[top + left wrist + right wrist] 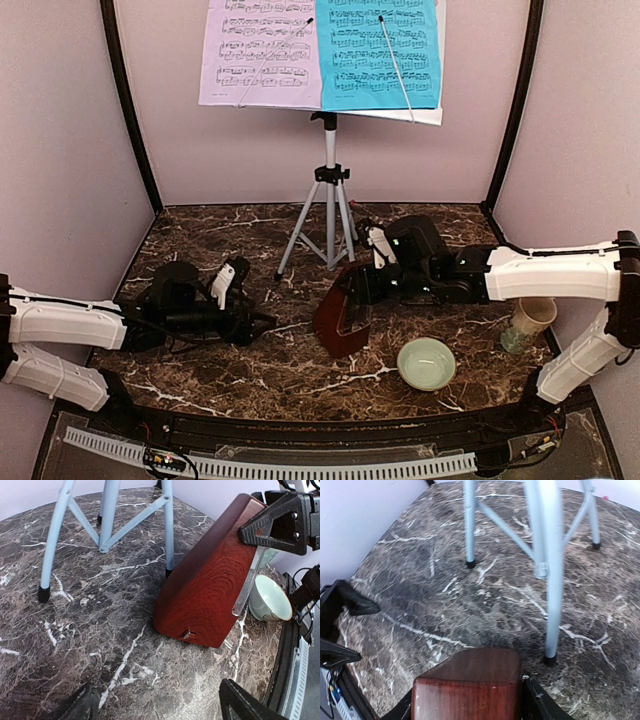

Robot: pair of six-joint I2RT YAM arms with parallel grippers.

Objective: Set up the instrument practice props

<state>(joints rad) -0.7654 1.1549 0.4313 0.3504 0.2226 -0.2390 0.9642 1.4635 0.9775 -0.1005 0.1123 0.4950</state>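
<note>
One metronome [341, 316], tilted at frame centre, top toward the right pincer [367, 284] clenched on it; left pincer [262, 322] released, further left.

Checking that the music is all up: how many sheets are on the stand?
2. A lavender sheet is on the left half of the stand and a cyan sheet on the right half, side by side. Others could be hidden beneath them.

Red-brown metronome [343, 318] sat tilted in right gripper [370, 283], music stand [330, 190] upright just beyond it, holding lavender page [262, 50] and cyan page [380, 55].
</note>
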